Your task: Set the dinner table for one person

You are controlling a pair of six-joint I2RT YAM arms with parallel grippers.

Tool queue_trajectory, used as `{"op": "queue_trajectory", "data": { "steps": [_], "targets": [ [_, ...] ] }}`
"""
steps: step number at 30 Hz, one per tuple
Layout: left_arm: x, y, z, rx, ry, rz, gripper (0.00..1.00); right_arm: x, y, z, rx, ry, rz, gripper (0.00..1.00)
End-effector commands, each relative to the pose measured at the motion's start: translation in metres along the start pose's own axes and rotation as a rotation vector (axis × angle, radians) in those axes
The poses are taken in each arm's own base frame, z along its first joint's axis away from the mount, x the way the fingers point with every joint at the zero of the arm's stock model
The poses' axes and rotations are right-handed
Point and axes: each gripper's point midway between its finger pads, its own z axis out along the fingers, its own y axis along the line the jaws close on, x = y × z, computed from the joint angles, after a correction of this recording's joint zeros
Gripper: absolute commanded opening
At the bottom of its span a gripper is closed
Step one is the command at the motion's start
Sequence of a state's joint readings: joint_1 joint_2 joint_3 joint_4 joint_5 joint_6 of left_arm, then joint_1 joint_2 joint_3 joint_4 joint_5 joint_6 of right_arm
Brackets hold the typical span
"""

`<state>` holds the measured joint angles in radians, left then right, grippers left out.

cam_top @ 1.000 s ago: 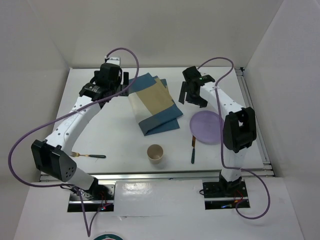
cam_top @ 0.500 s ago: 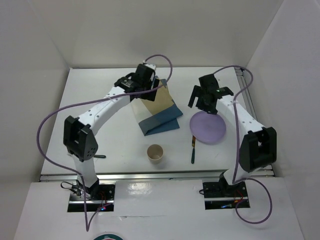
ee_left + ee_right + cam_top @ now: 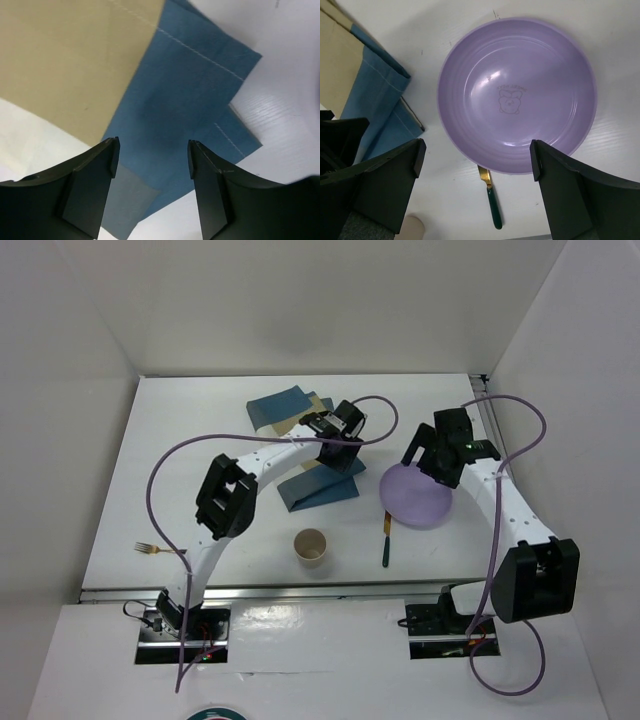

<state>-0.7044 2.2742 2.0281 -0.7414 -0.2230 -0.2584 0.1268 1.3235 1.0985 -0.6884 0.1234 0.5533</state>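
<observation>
Tabletop first: the dinner table (image 3: 200, 460) is the big white surface under everything I handle. At its near left edge lies a gold fork (image 3: 150, 549), partly hidden behind my left arm (image 3: 225, 505). Farther back and toward the middle sits the cloth (image 3: 283, 406), blue on one side and tan on the other. It is folded over itself, so one part lies flat by the back edge and another blue fold lies nearer the middle.

My left gripper (image 3: 342, 452) hangs over that cloth with its fingers (image 3: 95, 175) parted and nothing between them. My wrist camera shows blue fabric and a tan patch below, and I cannot tell whether I touch it.

Nearer the front, a tan cup (image 3: 311, 546) stands upright, apart from the cloth. To its right a knife (image 3: 385, 540) with a dark green handle lies lengthwise, its gold blade reaching the rim of the purple plate (image 3: 415, 495). The plate lies flat on the table, with a small printed figure at its centre. My right gripper (image 3: 428, 465) is above the plate, jaws spread wide and holding nothing.
</observation>
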Motion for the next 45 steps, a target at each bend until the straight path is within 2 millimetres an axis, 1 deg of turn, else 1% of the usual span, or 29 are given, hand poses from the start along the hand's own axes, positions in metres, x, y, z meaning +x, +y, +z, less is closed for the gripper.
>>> {"op": "queue_trajectory", "data": {
  "steps": [1, 2, 3, 7, 10, 12, 14, 15, 17, 18, 19, 20, 22, 24, 25, 27, 29, 31, 32, 34, 35, 37, 39, 40, 41, 42, 43, 44, 45],
  "targets": [
    [-0.024, -0.02, -0.009, 0.06, -0.062, 0.052, 0.74, -0.007, 0.006, -0.005, -0.045, -0.034, 0.029, 0.99],
    [-0.017, -0.019, 0.003, 0.044, -0.033, 0.073, 0.72, -0.007, 0.006, -0.005, -0.045, -0.034, 0.029, 0.99],
    [-0.017, -0.024, 0.006, 0.048, -0.034, 0.092, 0.7, -0.007, 0.007, -0.005, -0.045, -0.034, 0.038, 0.99],
    [-0.011, -0.026, 0.014, 0.053, -0.005, 0.12, 0.7, -0.008, 0.004, -0.004, -0.04, -0.037, 0.045, 0.99],
    [0.002, -0.028, 0.02, 0.071, 0.031, 0.135, 0.7, -0.008, 0.004, -0.004, -0.04, -0.037, 0.045, 0.99],
    [0.005, -0.028, 0.024, 0.069, 0.042, 0.137, 0.71, -0.008, 0.004, -0.004, -0.04, -0.037, 0.054, 0.99],
    [0.011, -0.025, 0.033, 0.046, 0.063, 0.142, 0.7, -0.005, 0.002, -0.003, -0.034, -0.028, 0.053, 0.99],
    [0.01, -0.023, 0.031, 0.033, 0.065, 0.143, 0.7, -0.005, 0.003, -0.003, -0.034, -0.028, 0.062, 0.99],
    [0.016, -0.022, 0.034, 0.031, 0.08, 0.146, 0.67, -0.003, 0.002, 0.0, -0.028, -0.019, 0.061, 0.99],
    [0.016, -0.022, 0.034, 0.031, 0.08, 0.146, 0.61, -0.003, 0.002, 0.0, -0.028, -0.019, 0.061, 0.99],
    [0.02, -0.021, 0.036, 0.029, 0.092, 0.148, 0.59, -0.001, 0.001, 0.0, -0.022, -0.01, 0.06, 0.99],
    [0.022, -0.022, 0.033, 0.041, 0.095, 0.157, 0.59, -0.005, 0.003, -0.002, -0.028, -0.019, 0.061, 0.99],
    [0.025, -0.023, 0.037, 0.04, 0.104, 0.159, 0.63, -0.006, 0.003, -0.004, -0.033, -0.026, 0.062, 0.99],
    [0.021, -0.023, 0.033, 0.04, 0.102, 0.148, 0.63, -0.006, 0.003, -0.004, -0.033, -0.026, 0.062, 0.99],
    [0.024, -0.022, 0.032, 0.039, 0.112, 0.149, 0.63, -0.007, 0.004, -0.007, -0.038, -0.034, 0.063, 0.99],
    [0.023, -0.022, 0.028, 0.038, 0.114, 0.139, 0.69, -0.007, 0.004, -0.007, -0.038, -0.034, 0.063, 0.99],
    [0.015, -0.026, 0.014, 0.071, 0.086, 0.132, 0.78, -0.009, 0.004, -0.01, -0.044, -0.043, 0.064, 0.99],
    [0.018, -0.03, 0.009, 0.107, 0.085, 0.13, 0.8, -0.005, 0.002, -0.008, -0.038, -0.034, 0.063, 0.99],
    [0.014, -0.034, 0.007, 0.124, 0.065, 0.126, 0.8, -0.005, 0.002, -0.008, -0.038, -0.034, 0.063, 0.99],
    [0.018, -0.035, 0.008, 0.132, 0.075, 0.127, 0.8, -0.003, 0.001, -0.008, -0.037, -0.033, 0.063, 0.99],
    [0.018, -0.036, 0.014, 0.132, 0.078, 0.127, 0.78, -0.002, 0.002, -0.009, -0.045, -0.027, 0.063, 0.99],
    [0.021, -0.029, 0.028, 0.076, 0.095, 0.133, 0.74, -0.002, 0.002, -0.009, -0.045, -0.027, 0.063, 0.99],
    [0.021, -0.024, 0.033, 0.045, 0.101, 0.136, 0.66, -0.002, 0.002, -0.009, -0.045, -0.027, 0.063, 0.99],
    [0.017, -0.02, 0.03, 0.023, 0.093, 0.137, 0.63, -0.002, 0.002, -0.009, -0.045, -0.027, 0.063, 0.99],
    [0.017, -0.021, 0.03, 0.022, 0.093, 0.123, 0.52, -0.002, 0.002, -0.009, -0.045, -0.027, 0.063, 0.99],
    [0.017, -0.019, 0.03, 0.011, 0.091, 0.123, 0.47, -0.002, 0.002, -0.009, -0.045, -0.027, 0.063, 0.99],
    [0.013, -0.019, 0.025, 0.013, 0.078, 0.11, 0.43, -0.002, 0.002, -0.009, -0.045, -0.027, 0.063, 0.99],
    [0.005, -0.019, 0.015, 0.017, 0.054, 0.105, 0.36, 0.003, 0.001, -0.007, -0.046, -0.014, 0.048, 0.99],
    [0.005, -0.018, 0.012, 0.017, 0.053, 0.105, 0.34, 0.001, 0.005, -0.007, -0.067, -0.018, 0.049, 0.99]
  ]
}}
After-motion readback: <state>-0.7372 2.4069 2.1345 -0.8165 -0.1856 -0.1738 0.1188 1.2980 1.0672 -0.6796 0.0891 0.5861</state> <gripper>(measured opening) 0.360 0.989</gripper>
